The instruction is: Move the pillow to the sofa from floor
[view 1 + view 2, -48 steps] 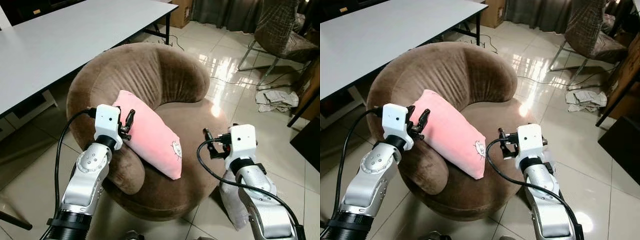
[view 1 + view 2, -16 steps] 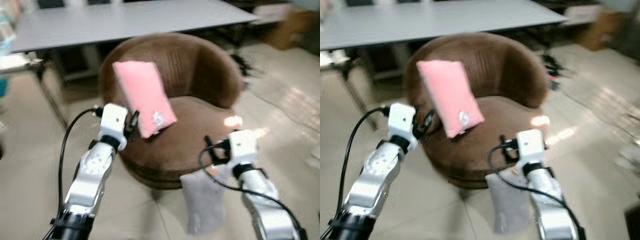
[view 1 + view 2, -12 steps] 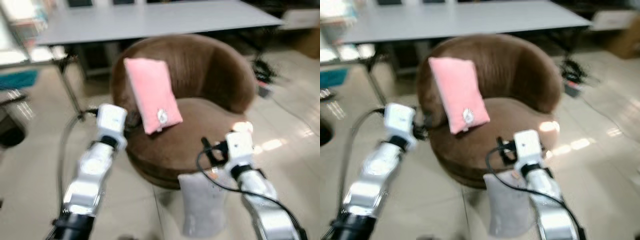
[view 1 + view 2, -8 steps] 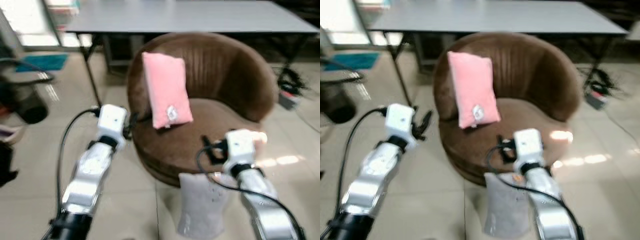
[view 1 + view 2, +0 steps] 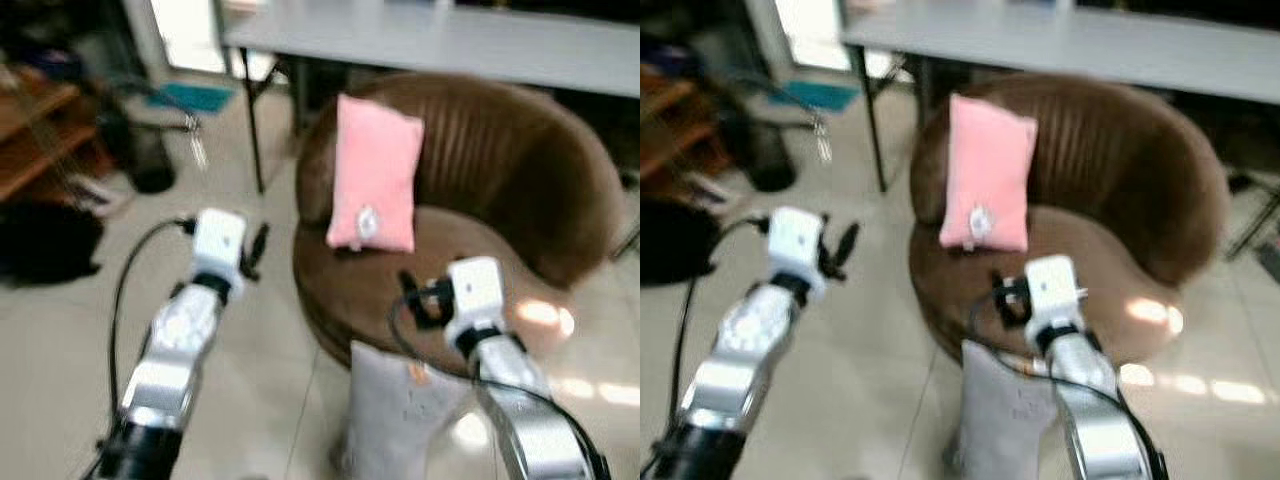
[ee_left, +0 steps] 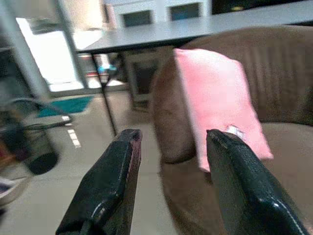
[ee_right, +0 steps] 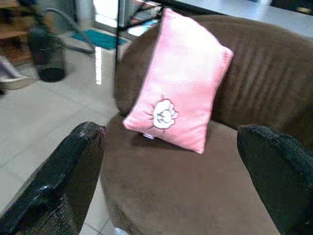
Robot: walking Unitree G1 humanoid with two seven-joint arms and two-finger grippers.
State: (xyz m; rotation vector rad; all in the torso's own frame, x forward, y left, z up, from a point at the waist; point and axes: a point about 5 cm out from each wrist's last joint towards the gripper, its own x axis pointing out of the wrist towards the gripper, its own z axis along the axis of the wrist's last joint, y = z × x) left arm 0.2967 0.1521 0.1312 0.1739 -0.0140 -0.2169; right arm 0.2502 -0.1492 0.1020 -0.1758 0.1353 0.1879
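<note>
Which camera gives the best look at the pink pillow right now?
The right wrist view: the pink pillow appears large and whole, leaning on the sofa back. Head views show it smaller and blurred; the left wrist view shows it at an angle.

A pink pillow (image 5: 986,174) leans upright against the brown sofa (image 5: 1120,190) backrest.

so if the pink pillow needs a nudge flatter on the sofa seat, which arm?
Probably right. The right gripper hangs open over the brown sofa seat's front, facing the pink pillow. The left gripper, also open, is off to the side over the floor.
</note>
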